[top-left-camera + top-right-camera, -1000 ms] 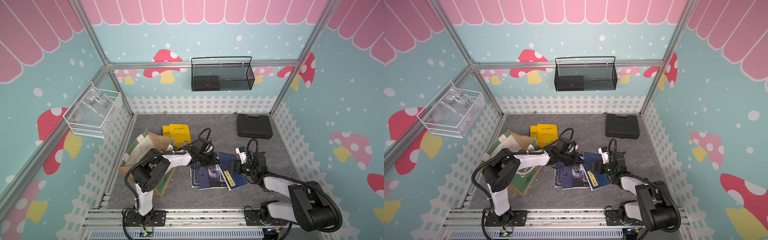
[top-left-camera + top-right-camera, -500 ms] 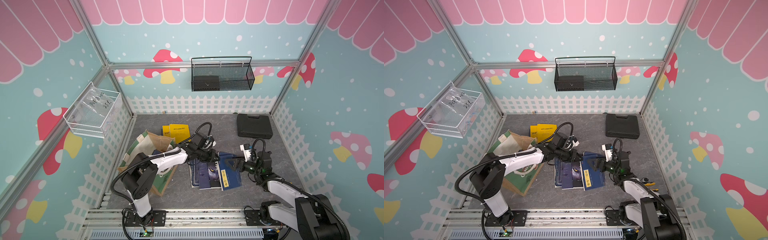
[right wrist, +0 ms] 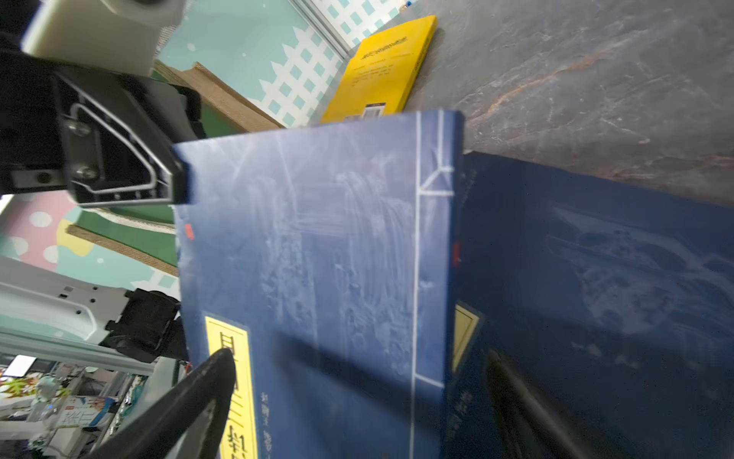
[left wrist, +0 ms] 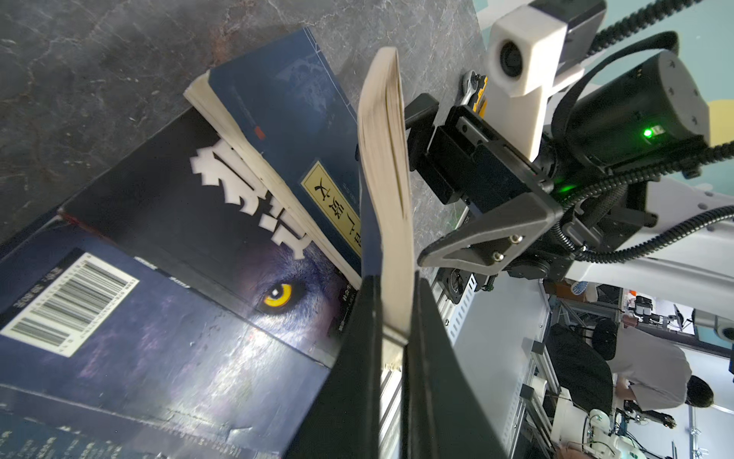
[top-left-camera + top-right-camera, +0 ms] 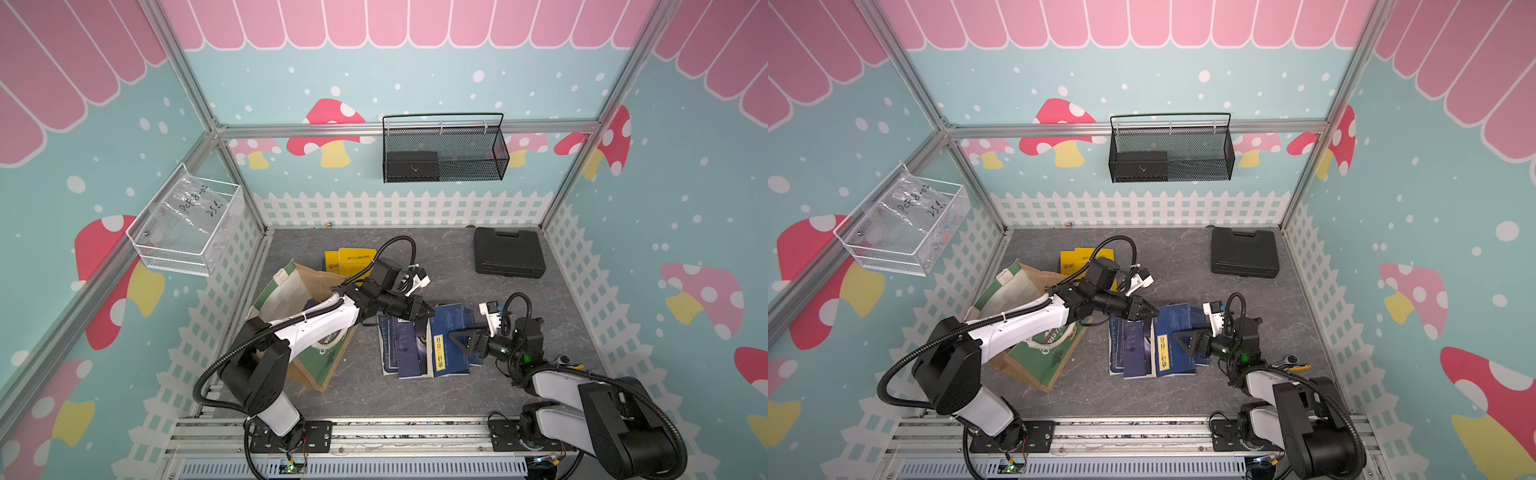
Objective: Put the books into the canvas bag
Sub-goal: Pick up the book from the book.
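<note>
Navy book held tilted off the pile at frame centre, canvas bag on its side at centre left

Left gripper clamped tight on the book's upper edge, page block wedged between the jaws in the left wrist view. Right gripper at centre right, jaws spread wide across the same yellow-labelled cover, gripping nothing; contact with it impossible to tell. Below, pile of books fanned flat on the grey surface, black wolf-eye cover among them. Yellow books just above centre, partly behind the left arm. Bag lying under that arm, tan inside showing, green panel towards the lower edge of the frame. Black case well apart at the upper right of the surface
</note>
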`<state>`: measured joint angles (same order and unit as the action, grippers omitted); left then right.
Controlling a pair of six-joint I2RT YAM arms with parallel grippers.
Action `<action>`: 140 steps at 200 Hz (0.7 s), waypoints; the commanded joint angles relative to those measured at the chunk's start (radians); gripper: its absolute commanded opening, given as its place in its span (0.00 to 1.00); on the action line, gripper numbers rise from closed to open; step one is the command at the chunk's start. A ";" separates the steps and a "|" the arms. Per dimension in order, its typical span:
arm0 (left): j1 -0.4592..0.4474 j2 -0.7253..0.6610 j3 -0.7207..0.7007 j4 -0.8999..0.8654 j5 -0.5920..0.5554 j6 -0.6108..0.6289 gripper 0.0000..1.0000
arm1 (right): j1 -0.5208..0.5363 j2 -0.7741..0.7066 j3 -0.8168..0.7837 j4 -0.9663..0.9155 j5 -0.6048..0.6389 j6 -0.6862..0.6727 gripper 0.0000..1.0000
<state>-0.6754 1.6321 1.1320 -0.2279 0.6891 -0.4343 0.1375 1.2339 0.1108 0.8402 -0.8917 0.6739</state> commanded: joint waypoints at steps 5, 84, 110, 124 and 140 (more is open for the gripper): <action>0.009 -0.028 -0.013 0.034 0.035 0.029 0.00 | 0.008 0.046 -0.056 0.331 -0.142 0.120 0.89; 0.026 -0.066 0.025 -0.064 0.116 0.083 0.24 | 0.014 0.048 -0.037 0.543 -0.246 0.263 0.00; 0.029 -0.083 0.113 -0.264 0.096 0.203 0.77 | 0.032 0.034 0.022 0.557 -0.293 0.292 0.00; 0.030 -0.090 0.174 -0.379 0.083 0.270 0.99 | 0.058 0.046 0.053 0.565 -0.317 0.317 0.00; 0.031 -0.090 0.264 -0.533 0.028 0.354 0.99 | 0.094 0.057 0.088 0.566 -0.342 0.336 0.00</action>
<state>-0.6483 1.5814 1.2758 -0.5056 0.7544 -0.2584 0.1883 1.2850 0.1417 1.3148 -1.1614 0.9497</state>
